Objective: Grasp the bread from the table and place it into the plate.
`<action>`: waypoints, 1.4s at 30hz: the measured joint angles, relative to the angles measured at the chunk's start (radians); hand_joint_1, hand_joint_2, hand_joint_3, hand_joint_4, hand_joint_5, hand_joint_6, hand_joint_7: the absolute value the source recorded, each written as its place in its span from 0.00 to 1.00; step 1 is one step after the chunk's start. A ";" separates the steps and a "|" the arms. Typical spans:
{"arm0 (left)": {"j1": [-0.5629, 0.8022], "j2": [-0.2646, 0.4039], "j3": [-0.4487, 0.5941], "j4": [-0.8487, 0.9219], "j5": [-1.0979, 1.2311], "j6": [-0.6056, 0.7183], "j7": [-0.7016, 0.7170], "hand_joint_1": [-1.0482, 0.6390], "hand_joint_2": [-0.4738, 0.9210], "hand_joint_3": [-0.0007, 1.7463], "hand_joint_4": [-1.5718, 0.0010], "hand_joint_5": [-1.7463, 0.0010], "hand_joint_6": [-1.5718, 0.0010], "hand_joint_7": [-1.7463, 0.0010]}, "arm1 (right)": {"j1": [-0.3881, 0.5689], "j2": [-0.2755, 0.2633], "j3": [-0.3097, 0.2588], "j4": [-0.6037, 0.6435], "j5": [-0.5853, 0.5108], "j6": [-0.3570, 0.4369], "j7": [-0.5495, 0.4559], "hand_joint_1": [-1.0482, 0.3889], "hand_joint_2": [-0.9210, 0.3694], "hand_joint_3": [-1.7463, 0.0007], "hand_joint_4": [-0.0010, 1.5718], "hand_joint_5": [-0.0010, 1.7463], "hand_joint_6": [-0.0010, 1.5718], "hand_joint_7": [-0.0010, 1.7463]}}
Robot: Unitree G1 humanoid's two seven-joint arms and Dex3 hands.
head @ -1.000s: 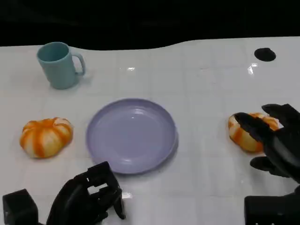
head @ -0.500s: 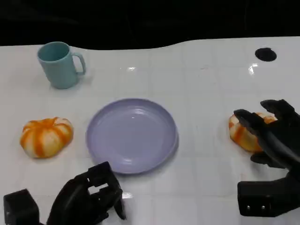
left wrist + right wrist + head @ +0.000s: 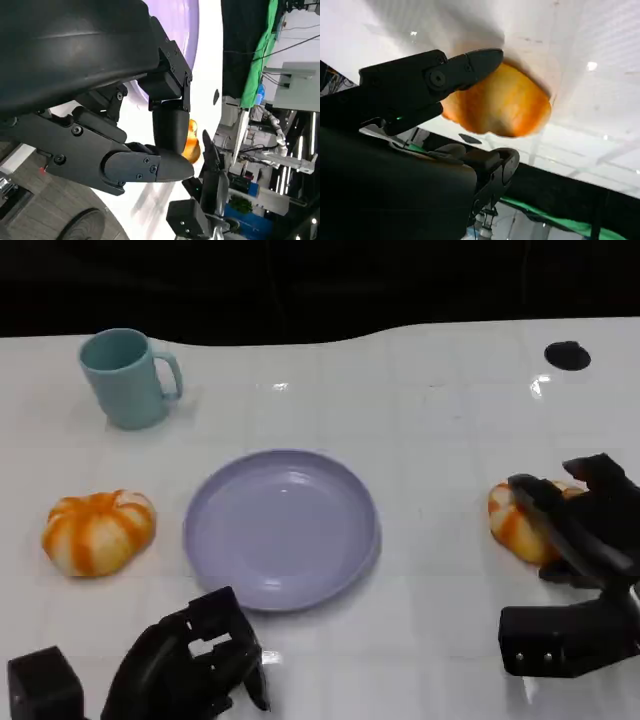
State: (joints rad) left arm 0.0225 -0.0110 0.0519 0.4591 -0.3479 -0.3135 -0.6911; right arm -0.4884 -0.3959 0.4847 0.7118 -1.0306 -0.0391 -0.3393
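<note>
- Fingers (image 3: 560, 515) of the right hand (image 3: 580, 540) reach over the top of the bread (image 3: 515, 525) at the right side of the white table (image 3: 430, 430) in the head view; they lie across the roll and one passes behind it, yet whether they clamp it I cannot tell.
- Bread sits on the table, well apart from the lavender plate (image 3: 281, 528) at the centre, which holds nothing.
- Left hand (image 3: 190, 665) lies at the near edge, just in front of the plate, its fingers curled in with nothing in them.
- Farther off, a second orange-and-white roll (image 3: 98, 531) lies left of the plate, a teal mug (image 3: 125, 377) stands behind it, and a black round hole (image 3: 567, 355) marks the far right corner.
- Left wrist view: the left hand's curled fingers (image 3: 170, 125) fill the foreground, the plate's rim (image 3: 192, 30) beyond them, and past them the bread (image 3: 191, 142) with the right hand (image 3: 210, 170) beside it.
- Right wrist view: one finger (image 3: 465, 67) rests against the upper side of the bread (image 3: 505, 102), another (image 3: 490, 160) curls near its other side, and the roll rests on the table (image 3: 580, 40).
</note>
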 measured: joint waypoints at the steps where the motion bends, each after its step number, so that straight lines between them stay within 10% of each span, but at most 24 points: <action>1: 0.001 0.000 0.000 -0.001 0.000 0.000 0.000 0.27 0.91 0.27 0.51 0.00 0.56 0.14 | -0.013 0.006 0.005 0.027 0.005 -0.001 -0.004 0.26 0.08 1.00 0.06 0.23 0.19 0.00; 9: 0.005 -0.001 -0.001 -0.002 0.007 -0.004 0.000 0.26 0.91 0.27 0.52 0.00 0.56 0.14 | -0.102 0.031 0.039 0.184 0.063 -0.036 -0.014 0.31 0.07 1.00 0.16 0.12 0.22 0.01; 14: 0.005 -0.001 0.000 -0.003 0.009 -0.004 0.001 0.26 0.91 0.27 0.51 0.00 0.56 0.14 | -0.138 0.043 0.045 0.267 0.098 -0.078 -0.036 0.46 0.04 1.00 0.56 0.13 0.46 0.04; 15: 0.005 -0.001 0.000 -0.003 0.009 -0.003 0.001 0.26 0.91 0.27 0.51 0.00 0.56 0.14 | -0.141 0.046 0.045 0.281 0.108 -0.094 -0.050 0.48 0.04 1.00 0.62 0.17 0.52 0.04; 17: 0.005 -0.001 0.000 -0.003 0.008 -0.003 0.001 0.27 0.91 0.27 0.51 0.00 0.56 0.14 | -0.146 0.048 0.045 0.309 0.122 -0.128 -0.101 0.54 0.02 1.00 0.58 0.62 0.69 0.03; 19: 0.005 -0.002 0.000 -0.003 0.009 -0.003 0.001 0.27 0.91 0.27 0.51 0.00 0.56 0.14 | -0.153 0.050 0.045 0.339 0.129 -0.163 -0.153 0.55 0.02 1.00 0.56 0.88 0.79 0.04; 21: 0.005 -0.002 0.000 -0.003 0.009 -0.004 0.001 0.26 0.91 0.27 0.51 0.00 0.56 0.14 | -0.164 0.054 0.049 0.367 0.133 -0.185 -0.190 0.56 0.01 0.99 0.57 0.96 0.83 0.05; 23: 0.005 -0.002 -0.001 -0.004 0.011 -0.004 0.002 0.26 0.90 0.27 0.51 0.00 0.56 0.14 | -0.173 0.055 0.059 0.387 0.133 -0.201 -0.223 0.57 0.01 0.95 0.58 0.99 0.65 0.52; 26: 0.007 -0.002 0.000 -0.007 0.010 -0.003 0.002 0.26 0.90 0.27 0.51 0.00 0.56 0.14 | -0.175 0.055 0.073 0.409 0.133 -0.232 -0.278 0.59 0.00 0.93 0.56 1.00 0.49 0.88; 42: 0.008 -0.002 -0.001 -0.011 0.017 -0.003 0.010 0.25 0.92 0.25 0.50 0.00 0.54 0.15 | -0.175 0.063 0.081 0.414 0.149 -0.310 -0.470 0.65 0.05 0.91 0.59 1.00 0.52 0.87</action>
State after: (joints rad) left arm 0.0307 -0.0135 0.0507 0.4479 -0.3306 -0.3163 -0.6808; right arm -0.6634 -0.3327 0.5659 1.1262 -0.8818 -0.3493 -0.8089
